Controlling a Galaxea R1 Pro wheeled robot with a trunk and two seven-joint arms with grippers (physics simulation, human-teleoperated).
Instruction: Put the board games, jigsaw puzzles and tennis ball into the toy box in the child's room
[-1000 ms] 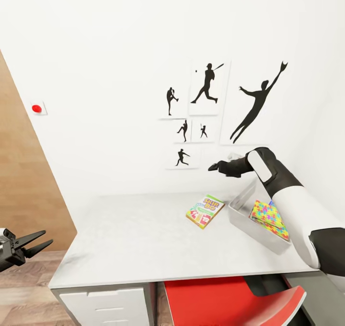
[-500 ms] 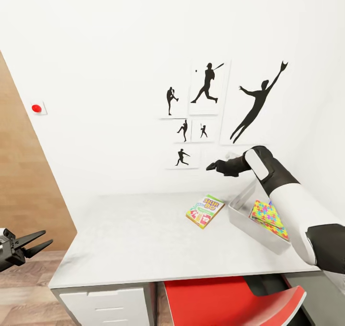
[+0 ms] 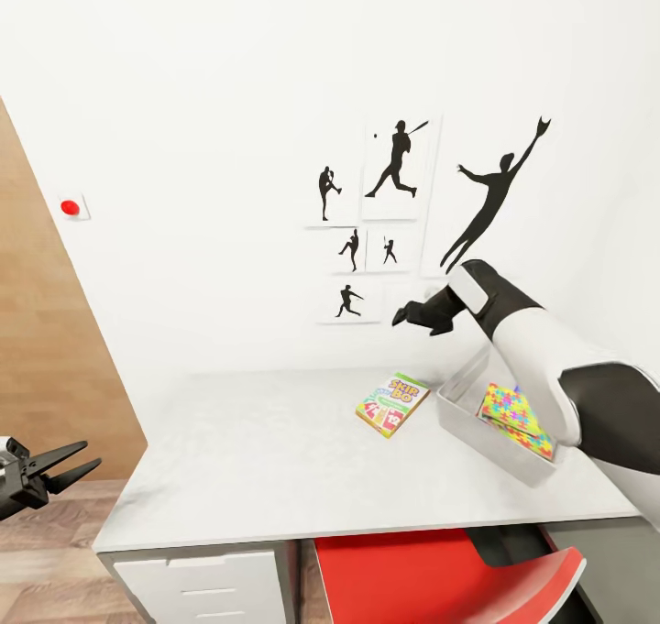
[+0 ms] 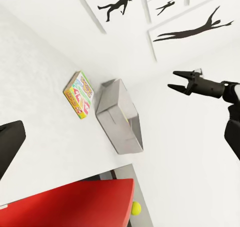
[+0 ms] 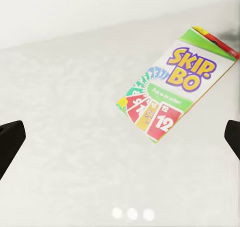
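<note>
Puzzle (image 3: 515, 417) is in the toy box (image 3: 467, 420) near the table's (image 3: 275, 459) right edge; Skip-Bo (image 3: 392, 404) lies beside it. Right gripper (image 3: 410, 315) hovers above, open, empty. Plenty left.

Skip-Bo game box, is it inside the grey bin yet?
Not yet. The green, yellow and red Skip-Bo box lies flat on the white desk, beside the grey bin.

Below the black right gripper (image 3: 409, 316), a green, yellow and red card game (image 3: 392, 403) lies on the white tabletop (image 3: 275, 459) beside a grey bin (image 3: 477, 427) holding a multicoloured puzzle (image 3: 515, 419).
</note>
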